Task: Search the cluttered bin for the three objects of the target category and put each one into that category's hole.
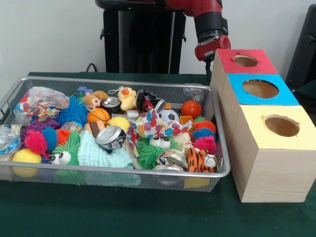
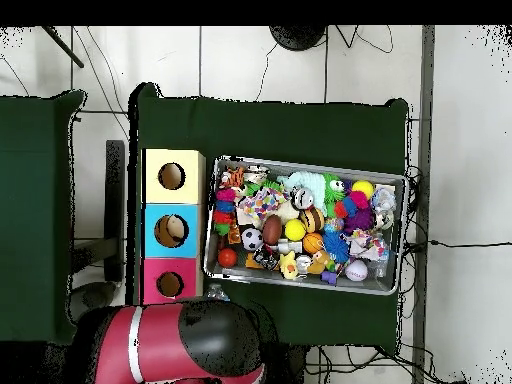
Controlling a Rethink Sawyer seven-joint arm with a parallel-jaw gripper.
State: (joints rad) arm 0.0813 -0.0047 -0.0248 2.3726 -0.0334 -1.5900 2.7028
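Observation:
The cluttered bin [image 1: 113,82], a shallow wire-mesh basket, sits on the green table, heaped with toys and cans. It also shows in the overhead view [image 2: 310,164]. It holds a crushed can [image 1: 111,137], a small basketball [image 1: 98,116], a soccer ball [image 1: 169,116], a red ball [image 1: 191,108], a yellow duck [image 1: 127,97] and a tiger toy [image 1: 197,159]. Three wooden boxes with holes stand beside it, topped red [image 1: 227,57], blue [image 1: 286,98] and yellow [image 1: 252,116]. My gripper [image 1: 209,66] hangs behind the red box, mostly hidden, away from the bin.
The black pedestal [image 1: 143,39] stands behind the bin. In the overhead view the arm's red and black body [image 2: 180,345] fills the near edge by the red box [image 2: 190,268]. Green cloth [image 1: 123,212] lies in front of the bin.

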